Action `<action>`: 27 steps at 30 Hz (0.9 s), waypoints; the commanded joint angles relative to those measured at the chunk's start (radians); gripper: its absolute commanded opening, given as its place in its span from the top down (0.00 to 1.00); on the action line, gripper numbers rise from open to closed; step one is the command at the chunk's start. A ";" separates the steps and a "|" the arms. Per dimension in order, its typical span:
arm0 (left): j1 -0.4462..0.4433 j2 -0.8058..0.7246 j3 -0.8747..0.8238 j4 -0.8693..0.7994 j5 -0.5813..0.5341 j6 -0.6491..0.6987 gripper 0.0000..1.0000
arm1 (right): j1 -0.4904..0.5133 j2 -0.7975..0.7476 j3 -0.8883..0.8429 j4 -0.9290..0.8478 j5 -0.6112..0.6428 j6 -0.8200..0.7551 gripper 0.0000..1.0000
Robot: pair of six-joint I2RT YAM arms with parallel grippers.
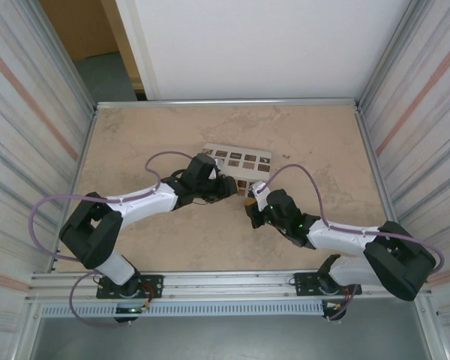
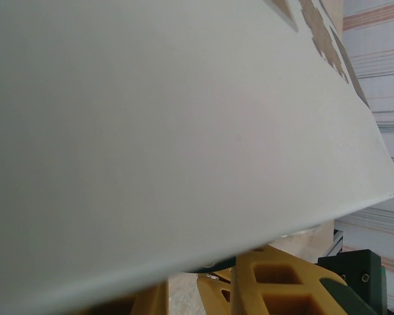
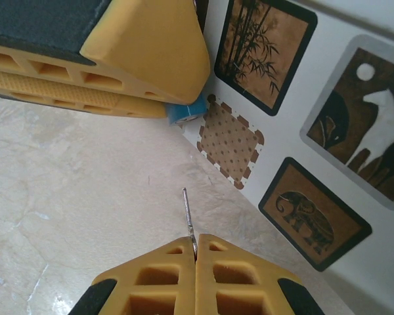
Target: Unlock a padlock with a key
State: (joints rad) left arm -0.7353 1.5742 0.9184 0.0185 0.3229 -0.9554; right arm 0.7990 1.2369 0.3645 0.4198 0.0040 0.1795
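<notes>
The blue padlock (image 3: 188, 112) peeks out between the yellow fingers of my left gripper (image 3: 174, 104), which is shut on it well above the table beside the white box. My right gripper (image 3: 196, 241) is shut on the key (image 3: 188, 213). The key's thin silvery blade sticks out toward the padlock, with a gap of bare table between its tip and the lock. The padlock's shackle is hidden. From above, the left gripper (image 1: 229, 187) and right gripper (image 1: 253, 206) face each other mid-table. In the left wrist view my yellow fingers (image 2: 282, 289) sit under the box's white side.
A flat white box (image 1: 236, 161) with dark square picture tiles (image 3: 266, 49) lies just behind both grippers, very close to the left wrist camera (image 2: 184, 131). Striped walls (image 1: 30, 120) enclose the beige table (image 1: 307, 142) on the left and right.
</notes>
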 commanded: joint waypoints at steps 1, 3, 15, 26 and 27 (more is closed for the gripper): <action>0.000 -0.040 0.043 0.015 0.042 0.000 0.93 | 0.006 0.014 0.036 0.051 0.016 -0.032 1.00; 0.001 -0.043 0.046 0.007 0.045 0.003 0.93 | 0.003 0.018 0.038 0.065 0.017 -0.034 1.00; 0.004 -0.049 0.050 -0.008 0.048 0.007 0.93 | -0.015 0.031 0.060 0.097 0.001 -0.035 1.00; 0.004 -0.054 0.047 -0.005 0.045 0.006 0.93 | -0.017 0.050 0.059 0.091 0.011 -0.025 1.00; 0.004 -0.054 0.047 -0.006 0.046 0.006 0.93 | -0.018 0.048 0.055 0.091 0.013 -0.025 1.00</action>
State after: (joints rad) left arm -0.7334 1.5738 0.9295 -0.0101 0.3325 -0.9550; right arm 0.7898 1.2751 0.4023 0.5053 -0.0006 0.1703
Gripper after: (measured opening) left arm 0.234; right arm 0.048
